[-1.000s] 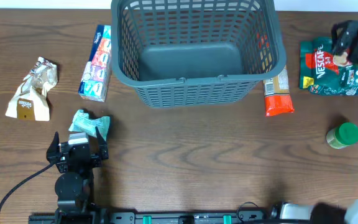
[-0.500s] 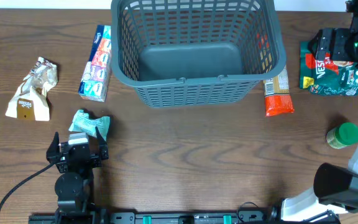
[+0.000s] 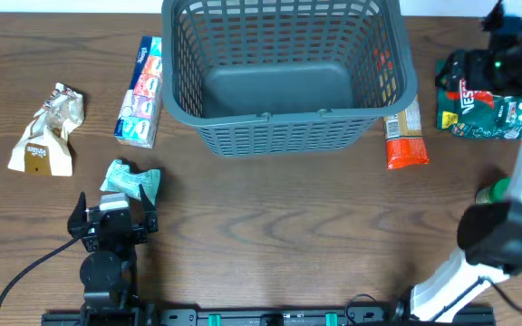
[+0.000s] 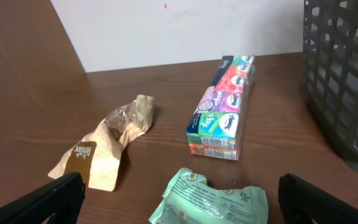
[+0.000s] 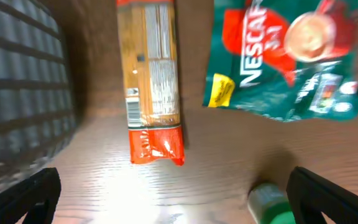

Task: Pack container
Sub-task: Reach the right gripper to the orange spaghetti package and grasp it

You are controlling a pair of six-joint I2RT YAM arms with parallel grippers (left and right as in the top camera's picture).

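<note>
Bare bench (image 3: 288,217) spans the 6 o'clock side of the basket (image 3: 270,116), free to cross. A green packet (image 3: 132,179) sits just at 12 o'clock of the left hand (image 3: 114,204), with tissues (image 3: 140,91) beyond. Pasta (image 3: 404,136) lies just beside the basket's 4 o'clock corner, a narrow strip separating it from the coffee bag (image 3: 483,110).

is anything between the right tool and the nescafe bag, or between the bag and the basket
Nothing visible between the right tool and the Nescafe bag. An orange packet lies flat on the table between the bag and the container; a lifted carry would likely clear it.
</note>
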